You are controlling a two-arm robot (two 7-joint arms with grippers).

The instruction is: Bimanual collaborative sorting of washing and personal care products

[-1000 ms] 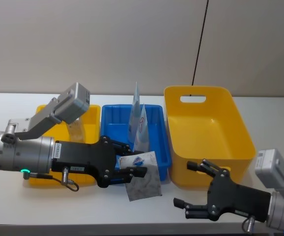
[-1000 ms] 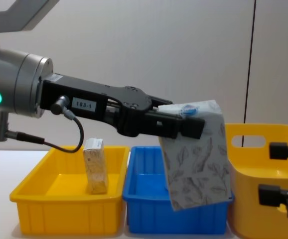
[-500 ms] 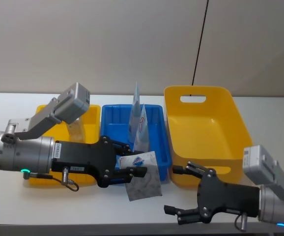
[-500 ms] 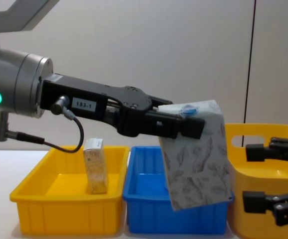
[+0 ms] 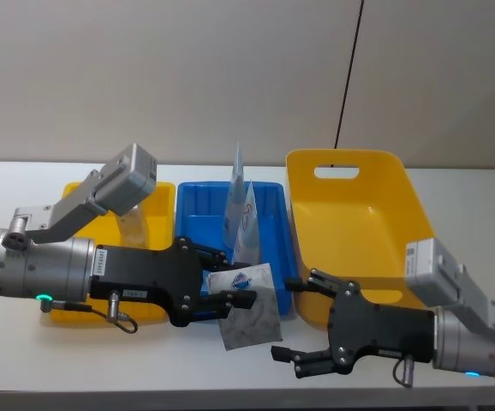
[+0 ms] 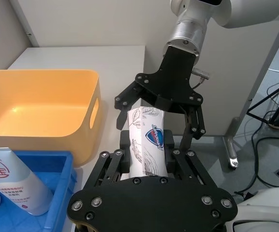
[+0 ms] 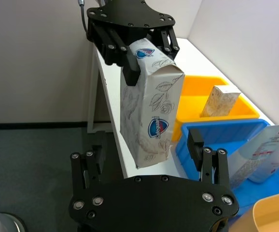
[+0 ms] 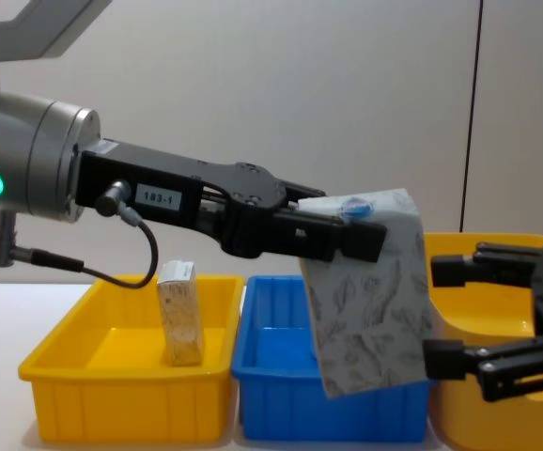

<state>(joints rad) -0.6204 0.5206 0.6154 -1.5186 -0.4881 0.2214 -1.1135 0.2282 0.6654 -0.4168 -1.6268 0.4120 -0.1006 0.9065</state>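
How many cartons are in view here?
2. The patterned carton hangs in the left gripper, the open right gripper beside it; the beige carton stands in the low yellow bin. Others could be hidden there.

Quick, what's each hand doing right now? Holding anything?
Left hand: closed, holding the carton.
Right hand: open, holding nothing.

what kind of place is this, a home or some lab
Most likely a robotics lab: a white table against a plain wall, a blue bin and yellow tub, tripod legs on the floor. The left gripper holds a patterned carton; the right gripper is open.
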